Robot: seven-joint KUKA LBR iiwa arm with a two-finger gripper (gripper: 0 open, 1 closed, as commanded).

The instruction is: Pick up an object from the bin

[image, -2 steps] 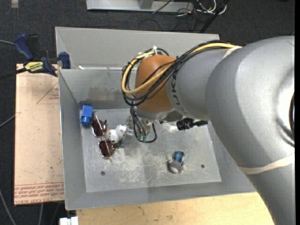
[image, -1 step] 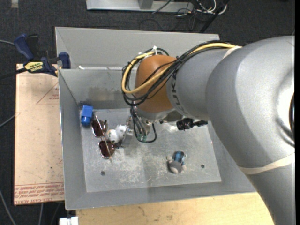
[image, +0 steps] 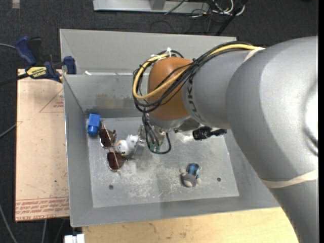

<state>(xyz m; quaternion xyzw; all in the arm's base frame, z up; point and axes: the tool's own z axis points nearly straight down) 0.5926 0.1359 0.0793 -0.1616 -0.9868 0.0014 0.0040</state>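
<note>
My gripper (image: 150, 137) hangs low over the middle of the bin floor, under the arm's orange cover. Just to its left lies a small white and grey object (image: 125, 146), very close to the gripper or touching it; I cannot tell which. Against that object's left side rests a pair of sunglasses with brown lenses (image: 110, 149). A blue block (image: 93, 124) stands a little farther left, by the bin's left wall.
A small blue and grey object (image: 191, 175) lies alone at the front right of the floor. The big grey arm comes in from the right and hides the bin's right and back parts.
</note>
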